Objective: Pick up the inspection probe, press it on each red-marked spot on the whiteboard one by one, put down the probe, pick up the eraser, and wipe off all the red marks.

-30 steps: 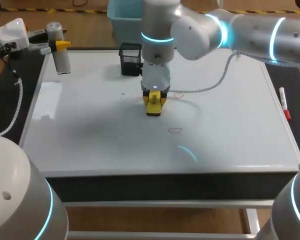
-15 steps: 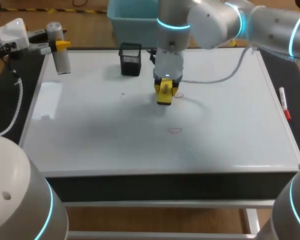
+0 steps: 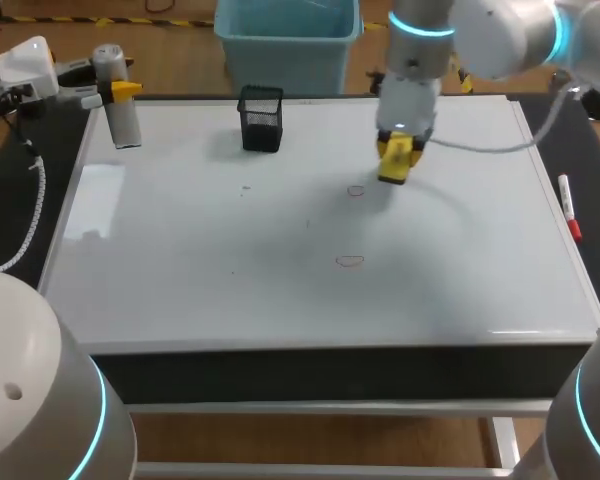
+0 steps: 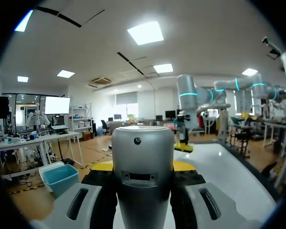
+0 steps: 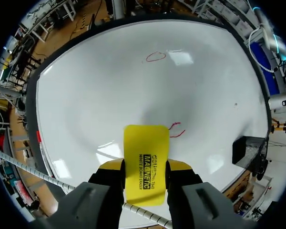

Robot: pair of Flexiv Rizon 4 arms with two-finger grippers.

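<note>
Your right hand (image 3: 396,165) grips the eraser (image 5: 144,152) over the whiteboard (image 3: 210,270), near one red mark (image 3: 356,190). Two red marks (image 3: 351,262) need wiping. Your left hand (image 3: 120,92) grips the probe (image 4: 143,162) at the corner.

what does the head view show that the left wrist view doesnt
Only the head view: two red marks, the black mesh pen holder and the red marker. Only the left wrist view: the dark slot on the silver cylindrical probe. Both: the whiteboard, the probe in the left gripper, the right gripper shut on the yellow rectangular eraser.
</note>
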